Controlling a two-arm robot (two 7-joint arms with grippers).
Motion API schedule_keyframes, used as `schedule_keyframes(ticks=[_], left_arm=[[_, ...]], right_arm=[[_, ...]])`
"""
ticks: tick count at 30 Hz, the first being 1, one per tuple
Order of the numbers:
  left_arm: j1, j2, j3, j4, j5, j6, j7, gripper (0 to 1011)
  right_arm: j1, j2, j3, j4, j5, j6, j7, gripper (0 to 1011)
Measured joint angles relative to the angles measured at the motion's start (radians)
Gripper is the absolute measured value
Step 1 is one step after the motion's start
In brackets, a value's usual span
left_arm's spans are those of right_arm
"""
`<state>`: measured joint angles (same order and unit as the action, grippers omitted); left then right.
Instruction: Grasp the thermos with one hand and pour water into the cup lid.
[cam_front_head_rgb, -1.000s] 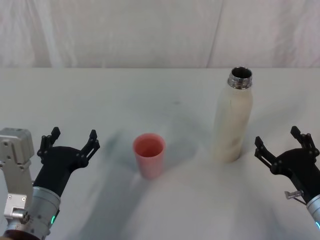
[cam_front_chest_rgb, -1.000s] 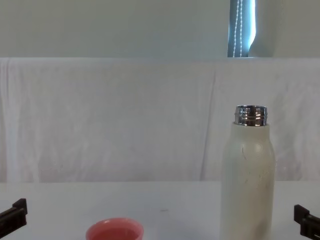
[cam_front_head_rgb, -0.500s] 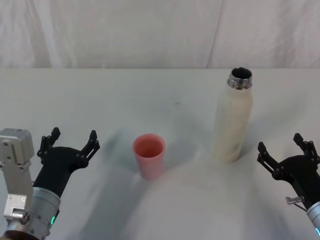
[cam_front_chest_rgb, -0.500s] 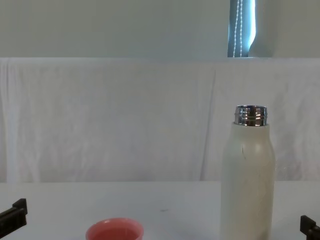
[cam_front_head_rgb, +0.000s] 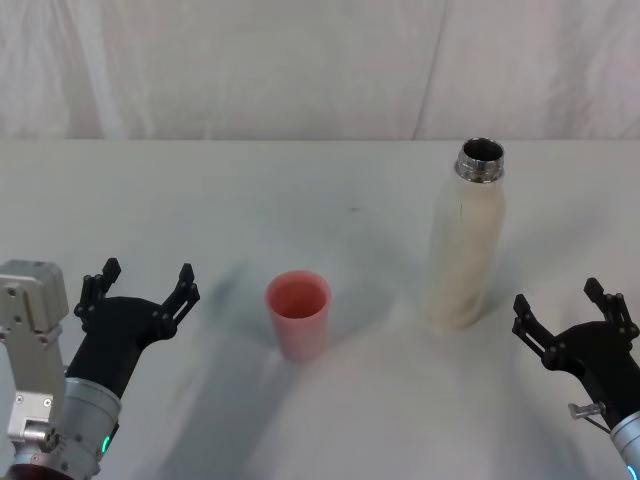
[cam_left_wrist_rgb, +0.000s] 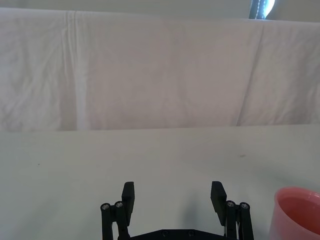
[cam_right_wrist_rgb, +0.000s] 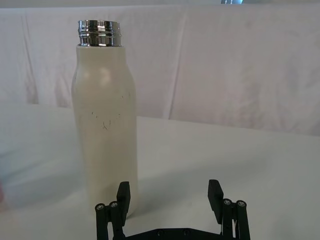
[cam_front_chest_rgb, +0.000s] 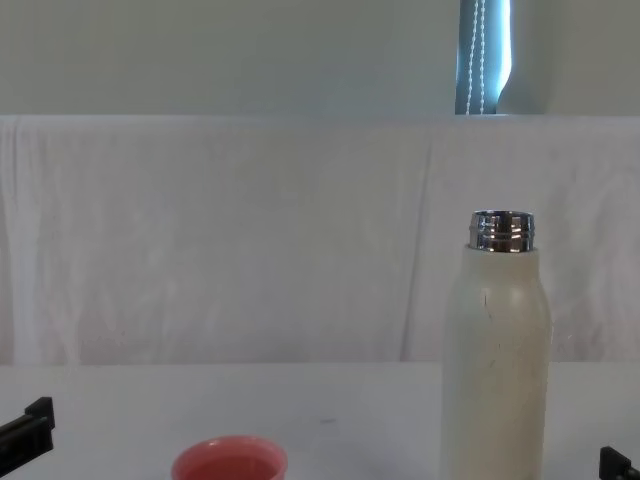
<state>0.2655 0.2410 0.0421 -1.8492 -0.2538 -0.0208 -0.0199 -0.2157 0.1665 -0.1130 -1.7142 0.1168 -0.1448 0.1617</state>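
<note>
The cream-white thermos (cam_front_head_rgb: 464, 245) stands upright on the table right of centre, its silver neck uncapped; it also rises tall in the chest view (cam_front_chest_rgb: 497, 355) and the right wrist view (cam_right_wrist_rgb: 104, 117). The pink cup lid (cam_front_head_rgb: 298, 312) sits upright to its left, near the middle (cam_front_chest_rgb: 229, 461) (cam_left_wrist_rgb: 297, 210). My right gripper (cam_front_head_rgb: 572, 311) is open, low at the right, nearer to me than the thermos and apart from it (cam_right_wrist_rgb: 169, 195). My left gripper (cam_front_head_rgb: 142, 287) (cam_left_wrist_rgb: 173, 196) is open at the lower left, left of the cup lid.
A white cloth hangs as a backdrop (cam_front_head_rgb: 300, 70) behind the table. Bare table lies between the cup lid and the thermos and along the far side.
My right gripper has drawn back toward me and slightly lower, away from the thermos. The left gripper, thermos and cup lid have stayed put.
</note>
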Motion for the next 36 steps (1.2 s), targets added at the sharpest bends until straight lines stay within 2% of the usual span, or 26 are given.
schedule_keyframes(ticks=[36], left_arm=[[0.0, 0.0, 0.0, 0.0, 0.0, 0.0, 0.0, 1001]], right_arm=[[-0.001, -0.006, 0.002, 0.003, -0.005, 0.001, 0.001, 1001]])
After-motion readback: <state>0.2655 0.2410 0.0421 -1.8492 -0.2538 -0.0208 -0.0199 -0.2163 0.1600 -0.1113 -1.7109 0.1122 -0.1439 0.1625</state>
